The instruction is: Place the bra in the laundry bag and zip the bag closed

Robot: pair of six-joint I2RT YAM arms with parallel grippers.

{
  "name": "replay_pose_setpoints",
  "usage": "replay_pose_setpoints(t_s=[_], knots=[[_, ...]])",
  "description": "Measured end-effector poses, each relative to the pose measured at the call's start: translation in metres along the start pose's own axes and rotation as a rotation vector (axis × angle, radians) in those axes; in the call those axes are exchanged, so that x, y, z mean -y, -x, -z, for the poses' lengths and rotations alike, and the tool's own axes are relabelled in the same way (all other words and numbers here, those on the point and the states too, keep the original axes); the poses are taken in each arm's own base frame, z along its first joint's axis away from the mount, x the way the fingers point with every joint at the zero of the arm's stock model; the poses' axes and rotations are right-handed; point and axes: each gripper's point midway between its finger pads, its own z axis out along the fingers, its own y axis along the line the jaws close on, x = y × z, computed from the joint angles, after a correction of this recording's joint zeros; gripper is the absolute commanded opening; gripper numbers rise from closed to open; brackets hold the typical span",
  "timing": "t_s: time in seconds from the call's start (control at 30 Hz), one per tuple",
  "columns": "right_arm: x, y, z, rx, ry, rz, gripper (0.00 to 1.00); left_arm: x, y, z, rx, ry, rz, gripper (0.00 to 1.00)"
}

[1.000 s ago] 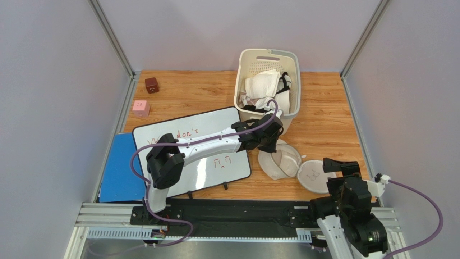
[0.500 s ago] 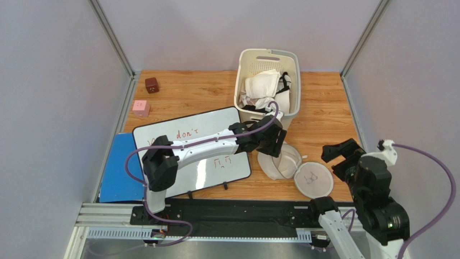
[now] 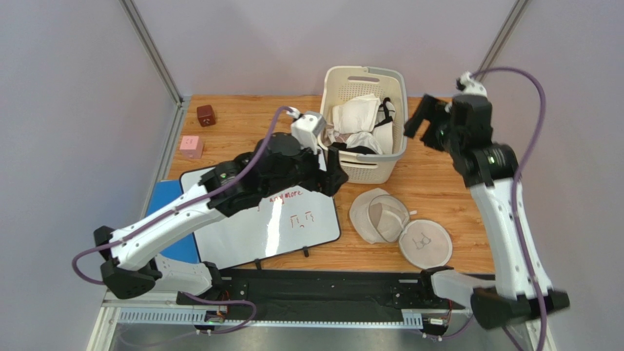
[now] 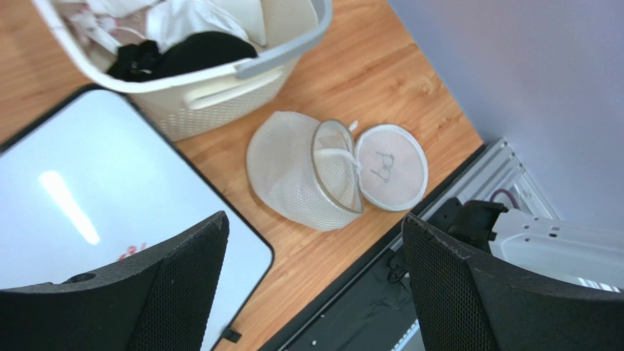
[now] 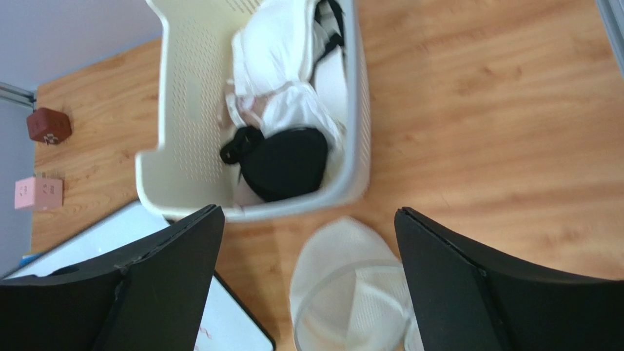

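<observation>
Wooden table: fenced by grey walls; a whiteboard fills the left side, so there is little room for a dragged garment.
Slatted basket: stands at the back, full of tangled laundry. It looks light and could tip or slide if a snagged strap pulls on it.
Laundry bag: lies open on the wood just in front of the basket, lid half flopped beside the dome. The mesh is limp, so a nudge could fold it shut.
Bra: probably the white cupped piece at the top of the heap, though the folds make this uncertain. It touches a pink-marked cloth and a black garment, and either may come up with it.
Right gripper: high over the table, just right of the basket, fingers spread wide, holding nothing.
Left gripper: between whiteboard and basket, also spread wide and empty. It may crowd the right arm's path to the bag.
</observation>
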Motion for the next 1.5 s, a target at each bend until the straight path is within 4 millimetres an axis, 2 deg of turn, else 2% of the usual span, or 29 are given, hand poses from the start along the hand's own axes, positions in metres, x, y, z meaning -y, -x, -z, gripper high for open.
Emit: replay_pose_setpoints(t_s=[0.07,0.17,0.2,0.33,0.47,0.57,0.67,0.83,1.0,1.17,1.23,1.3,1.4,1.5], knots=[[-0.023,0.029,-0.038,0.010,0.023,0.016,0.93,-0.013,0.007,0.018,0.027,0.017,0.004,0.92],[-0.053,0.053,-0.106,-0.001,0.049,0.041,0.92,-0.034,0.005,0.038,0.038,0.064,-0.010,0.92],[-0.063,0.055,-0.135,-0.019,0.051,0.055,0.92,-0.039,0.002,0.043,0.036,0.078,-0.019,0.92],[-0.095,0.055,-0.214,-0.040,0.069,0.121,0.87,-0.059,-0.018,0.059,0.019,0.125,-0.040,0.92],[-0.112,0.035,-0.269,-0.049,0.064,0.182,0.84,-0.073,-0.034,0.066,0.010,0.153,-0.043,0.92],[-0.109,0.008,-0.307,-0.059,0.017,0.225,0.82,-0.078,-0.042,0.067,0.002,0.163,-0.042,0.91],[-0.096,-0.018,-0.339,-0.080,-0.045,0.266,0.84,-0.079,-0.044,0.068,-0.001,0.165,-0.035,0.91],[-0.073,-0.052,-0.371,-0.126,-0.115,0.327,0.85,-0.080,-0.045,0.073,0.009,0.166,-0.013,0.91],[-0.062,-0.067,-0.388,-0.142,-0.141,0.365,0.82,-0.079,-0.045,0.073,0.010,0.167,0.007,0.91],[-0.060,-0.079,-0.399,-0.153,-0.130,0.377,0.69,-0.079,-0.047,0.069,0.002,0.171,0.016,0.91],[-0.064,-0.080,-0.401,-0.152,-0.109,0.375,0.56,-0.079,-0.048,0.066,-0.004,0.174,0.016,0.90],[-0.068,-0.080,-0.402,-0.148,-0.087,0.375,0.53,-0.079,-0.050,0.061,-0.016,0.178,0.014,0.90],[-0.071,-0.082,-0.404,-0.151,-0.070,0.377,0.41,-0.078,-0.053,0.055,-0.032,0.180,0.013,0.90],[-0.071,-0.082,-0.404,-0.154,-0.058,0.381,0.22,-0.077,-0.055,0.052,-0.041,0.177,0.018,0.90]])
